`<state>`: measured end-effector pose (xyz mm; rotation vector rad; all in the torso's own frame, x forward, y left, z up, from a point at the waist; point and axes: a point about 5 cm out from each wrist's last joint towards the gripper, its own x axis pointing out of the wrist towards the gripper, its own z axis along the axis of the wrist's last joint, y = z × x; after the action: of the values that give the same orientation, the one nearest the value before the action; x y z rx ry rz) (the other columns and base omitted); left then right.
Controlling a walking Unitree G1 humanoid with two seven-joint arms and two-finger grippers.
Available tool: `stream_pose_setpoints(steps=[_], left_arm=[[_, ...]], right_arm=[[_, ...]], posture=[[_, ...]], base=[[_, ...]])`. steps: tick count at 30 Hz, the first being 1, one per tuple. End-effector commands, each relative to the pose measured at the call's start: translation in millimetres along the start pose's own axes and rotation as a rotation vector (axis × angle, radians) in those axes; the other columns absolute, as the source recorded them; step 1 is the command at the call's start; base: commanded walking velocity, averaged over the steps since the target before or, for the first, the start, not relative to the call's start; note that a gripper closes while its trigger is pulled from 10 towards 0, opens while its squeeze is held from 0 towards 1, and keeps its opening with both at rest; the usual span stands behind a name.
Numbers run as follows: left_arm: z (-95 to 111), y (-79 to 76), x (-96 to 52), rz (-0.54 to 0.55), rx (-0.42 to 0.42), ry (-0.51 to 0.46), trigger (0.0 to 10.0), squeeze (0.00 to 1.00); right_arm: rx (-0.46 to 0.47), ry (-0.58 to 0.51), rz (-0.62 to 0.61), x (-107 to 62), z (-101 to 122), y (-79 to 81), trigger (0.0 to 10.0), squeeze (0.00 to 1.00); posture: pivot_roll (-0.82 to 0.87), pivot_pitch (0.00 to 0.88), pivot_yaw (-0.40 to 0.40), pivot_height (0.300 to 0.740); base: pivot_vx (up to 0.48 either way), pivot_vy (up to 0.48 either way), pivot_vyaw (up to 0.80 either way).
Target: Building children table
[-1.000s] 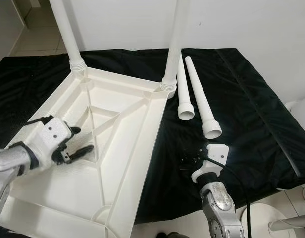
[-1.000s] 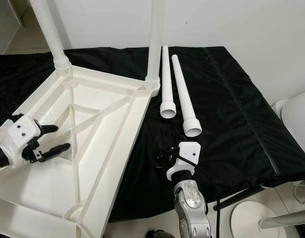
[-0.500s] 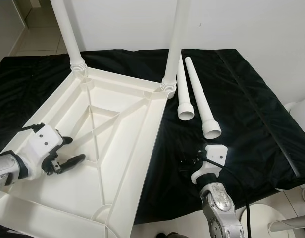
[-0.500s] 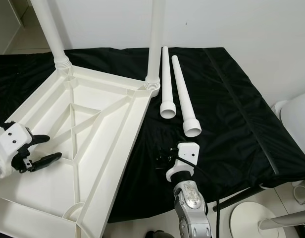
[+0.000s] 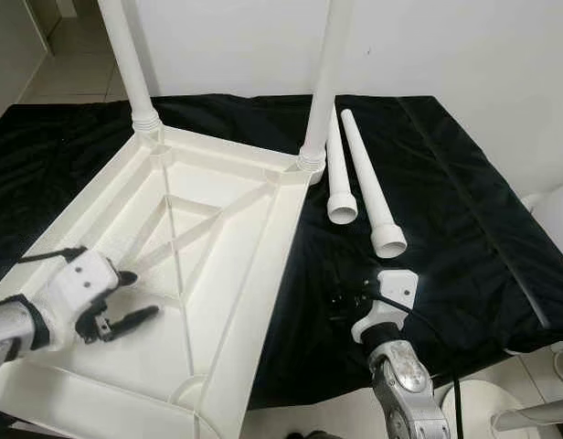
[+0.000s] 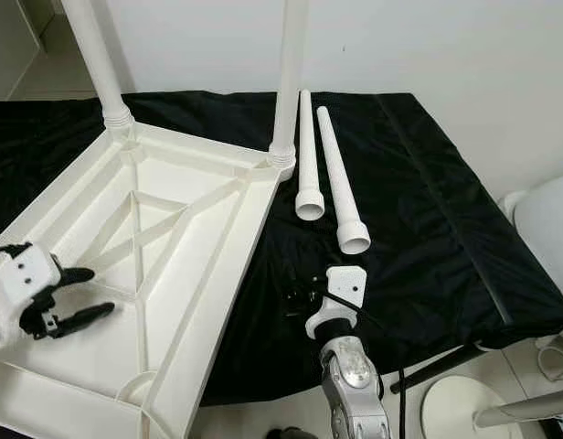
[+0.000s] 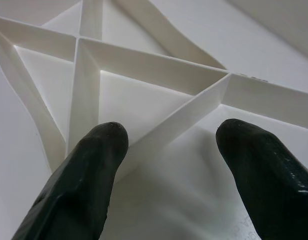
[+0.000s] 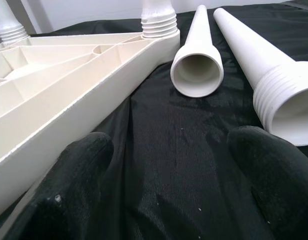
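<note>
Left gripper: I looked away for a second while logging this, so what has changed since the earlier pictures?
The left gripper has drawn back toward the robot over the upturned tabletop, fingers open, holding nothing. The right gripper stays open over the black cloth. The two fitted legs and the two loose legs lie as before.

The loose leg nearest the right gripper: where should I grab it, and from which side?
Likely from above, across the loose leg just behind its ribbed collar. It lies flat on the black cloth, wide end toward the open right gripper, and tapers away.
</note>
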<state>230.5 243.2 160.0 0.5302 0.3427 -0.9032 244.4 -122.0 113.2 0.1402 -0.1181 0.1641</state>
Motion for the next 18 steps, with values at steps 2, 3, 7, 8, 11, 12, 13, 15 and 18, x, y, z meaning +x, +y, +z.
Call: stream_pose_setpoints(steps=[2,3,7,8,11,12,13,15,18], left_arm=[[-1,-17.1,2.1,-0.284,0.013,0.016,10.0,0.0],[-2,-14.9,7.2,-0.276,0.02,0.023,10.0,0.0],[-2,-9.7,12.8,-0.252,0.034,0.034,10.0,0.0],[-2,-9.7,12.8,-0.252,0.034,0.034,10.0,0.0],[0,-2.6,17.6,-0.222,0.063,0.029,10.0,0.0],[1,-0.3,19.1,-0.212,0.075,0.025,10.0,0.0],[1,1.5,20.9,-0.211,0.084,0.028,10.0,0.0],[1,2.3,22.1,-0.215,0.086,0.034,10.0,0.0],[-2,1.9,22.5,-0.232,0.094,0.046,10.0,0.0]], right_arm=[[-0.007,0.017,0.0,-3.2,-3,-1.4,10.0,0.0],[-0.01,0.021,0.001,-4.2,-3,-1.4,10.0,0.0],[-0.013,0.025,-0.001,-6.4,-4,-2.0,10.0,0.0],[-0.013,0.025,-0.001,-6.4,-4,-2.0,10.0,0.0],[-0.016,0.026,-0.003,-7.4,-4,-2.9,10.0,0.0],[-0.017,0.027,-0.004,-7.7,-4,-3.1,10.0,0.0],[-0.019,0.026,-0.004,-7.5,-3,-3.1,10.0,0.0],[-0.02,0.025,-0.004,-7.3,-3,-3.1,10.0,0.0],[-0.022,0.022,-0.005,-8.4,-2,-2.5,10.0,0.0]], posture=[[0.03,0.098,-0.041,0.74],[0.02,0.099,-0.039,0.74],[0.02,0.097,-0.038,0.74],[0.02,0.097,-0.038,0.74],[0.01,0.093,-0.035,0.74],[0.01,0.093,-0.035,0.74],[0.01,0.089,-0.031,0.74],[0.0,0.087,-0.028,0.74],[0.0,0.085,-0.021,0.74]], base=[[0.0,0.0,0.0],[0.0,0.0,0.0],[0.0,0.0,0.0],[0.0,0.0,0.0],[0.0,0.0,0.0],[0.0,0.0,0.0],[0.0,0.0,0.0],[0.0,0.0,0.0],[0.0,0.0,0.0]])
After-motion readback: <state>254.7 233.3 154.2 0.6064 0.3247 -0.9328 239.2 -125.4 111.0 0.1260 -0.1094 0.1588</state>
